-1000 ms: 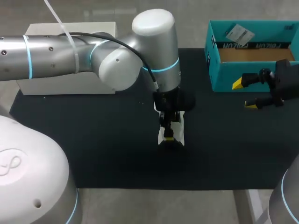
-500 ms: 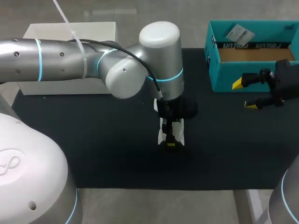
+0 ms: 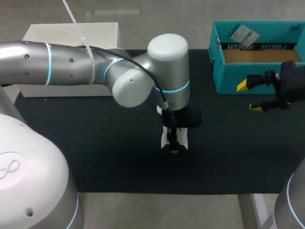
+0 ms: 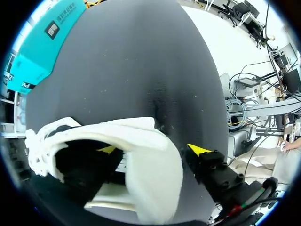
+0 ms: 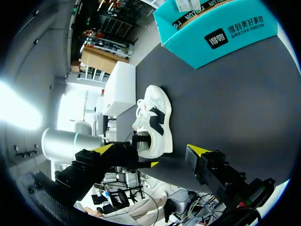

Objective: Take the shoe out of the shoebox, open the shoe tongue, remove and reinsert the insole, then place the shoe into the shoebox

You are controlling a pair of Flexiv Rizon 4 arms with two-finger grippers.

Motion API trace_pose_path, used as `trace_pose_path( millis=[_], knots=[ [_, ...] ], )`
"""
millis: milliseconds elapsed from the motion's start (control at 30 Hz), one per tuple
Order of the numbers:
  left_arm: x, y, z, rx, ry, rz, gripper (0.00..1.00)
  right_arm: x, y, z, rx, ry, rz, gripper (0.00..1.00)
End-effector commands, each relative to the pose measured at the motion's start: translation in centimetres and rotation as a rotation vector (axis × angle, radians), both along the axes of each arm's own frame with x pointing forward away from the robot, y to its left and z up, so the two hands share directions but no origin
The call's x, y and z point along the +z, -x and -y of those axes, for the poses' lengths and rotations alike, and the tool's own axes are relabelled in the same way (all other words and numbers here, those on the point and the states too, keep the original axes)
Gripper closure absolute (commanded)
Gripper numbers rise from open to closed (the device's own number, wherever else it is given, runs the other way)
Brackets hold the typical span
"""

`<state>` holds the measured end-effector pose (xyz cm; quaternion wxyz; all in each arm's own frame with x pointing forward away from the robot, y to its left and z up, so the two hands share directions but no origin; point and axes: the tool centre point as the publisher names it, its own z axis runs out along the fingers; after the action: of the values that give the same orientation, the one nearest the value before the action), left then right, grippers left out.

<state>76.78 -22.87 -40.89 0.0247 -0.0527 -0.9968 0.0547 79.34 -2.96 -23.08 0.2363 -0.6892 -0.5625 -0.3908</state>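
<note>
Shoe (image 4: pixel 151 186) sidewall sits inside left claw (image 4: pixel 152 149).

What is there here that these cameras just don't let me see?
White sneaker with a black side patch: head view, mostly hidden under the left arm's wrist.
Its insole: left wrist view, the sneaker's inside is too dark to tell.
Teal cardboard shoebox: head view, right end cut off by the picture's edge.
</note>
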Motion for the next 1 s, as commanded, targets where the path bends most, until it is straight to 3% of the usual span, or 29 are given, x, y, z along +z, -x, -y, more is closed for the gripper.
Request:
trace_pose_path(
  millis=[33,300,500,1000],
  knots=[
    [-0.3,0.0,0.2,0.002,-0.009,-0.013,1.0,0.0,0.0,-0.1,-0.002,0.003,-0.002,0.0],
    [-0.1,0.2,-0.4,0.01,-0.029,-0.025,1.0,0.0,0.0,-0.1,-0.002,0.003,-0.002,0.0],
    [1.3,0.5,-0.8,-0.004,-0.046,-0.027,1.0,0.0,0.0,-0.1,-0.002,0.003,-0.002,0.0],
    [10.4,1.2,-2.1,0.028,0.007,-0.116,1.0,0.0,0.0,-0.1,-0.002,0.003,-0.002,0.0]
  ],
)
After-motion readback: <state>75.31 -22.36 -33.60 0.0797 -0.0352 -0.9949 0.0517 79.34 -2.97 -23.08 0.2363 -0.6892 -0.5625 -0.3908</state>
